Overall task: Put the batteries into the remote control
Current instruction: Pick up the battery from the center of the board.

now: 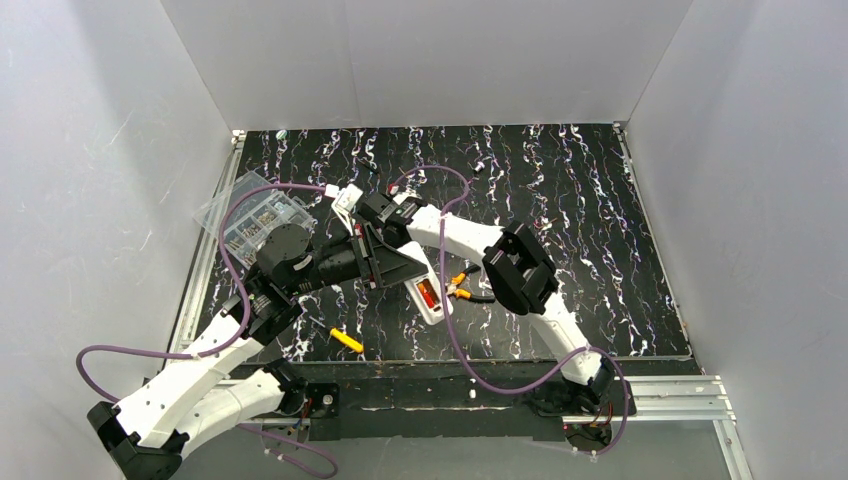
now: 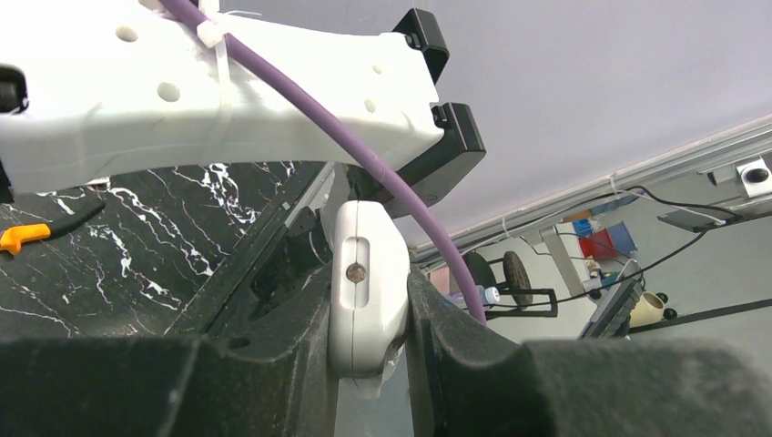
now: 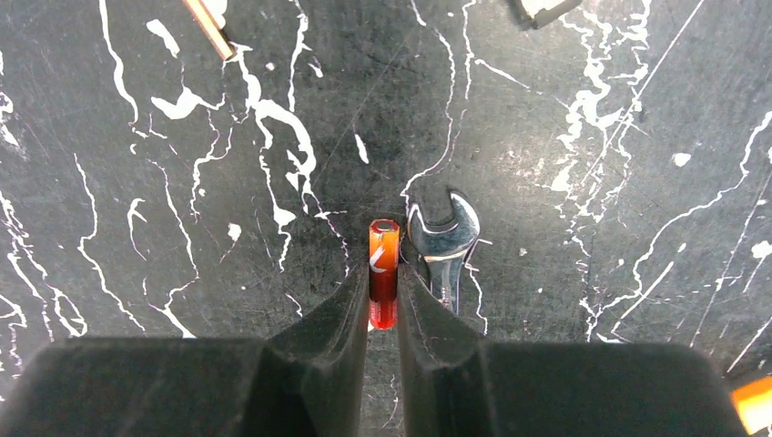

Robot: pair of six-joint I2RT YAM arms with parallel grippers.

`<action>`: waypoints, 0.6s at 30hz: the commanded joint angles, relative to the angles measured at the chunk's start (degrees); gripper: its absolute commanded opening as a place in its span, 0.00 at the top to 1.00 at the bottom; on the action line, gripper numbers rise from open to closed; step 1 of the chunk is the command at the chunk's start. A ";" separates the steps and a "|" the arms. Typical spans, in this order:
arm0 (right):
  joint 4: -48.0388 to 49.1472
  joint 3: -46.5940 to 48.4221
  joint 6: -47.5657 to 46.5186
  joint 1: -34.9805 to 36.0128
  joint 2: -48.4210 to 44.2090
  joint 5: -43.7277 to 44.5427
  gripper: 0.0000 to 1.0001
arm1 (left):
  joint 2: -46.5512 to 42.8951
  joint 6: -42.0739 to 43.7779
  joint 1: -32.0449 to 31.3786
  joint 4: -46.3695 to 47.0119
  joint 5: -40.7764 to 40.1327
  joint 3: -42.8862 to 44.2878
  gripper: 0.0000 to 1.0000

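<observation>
Picking step: battery (image 3: 383, 250) pickup
Left hand (image 2: 369, 314): clamped on remote (image 2: 369, 264)
Right hand (image 3: 383, 293): pinching battery beside wrench (image 3: 443, 237)
Next: lift, line up over remote

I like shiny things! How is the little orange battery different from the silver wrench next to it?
The battery is red-orange and round like a short stick; the wrench is shiny silver and flat, with a forked mouth. The battery is pinched in the right gripper; the wrench lies loose on the table, not gripped. Both lie side by side and point the same way.
</observation>
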 commanded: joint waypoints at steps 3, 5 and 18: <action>-4.05 3.49 -6.26 1.74 4.90 2.70 0.75 | -1.31 0.41 0.14 4.15 0.47 0.04 1.00; -4.71 3.95 -7.20 1.94 5.63 2.21 0.75 | -1.35 0.43 0.08 4.05 0.38 0.07 1.00; -3.92 2.56 -8.78 1.95 6.25 -1.75 0.73 | -1.27 0.34 0.10 3.77 0.03 0.35 1.00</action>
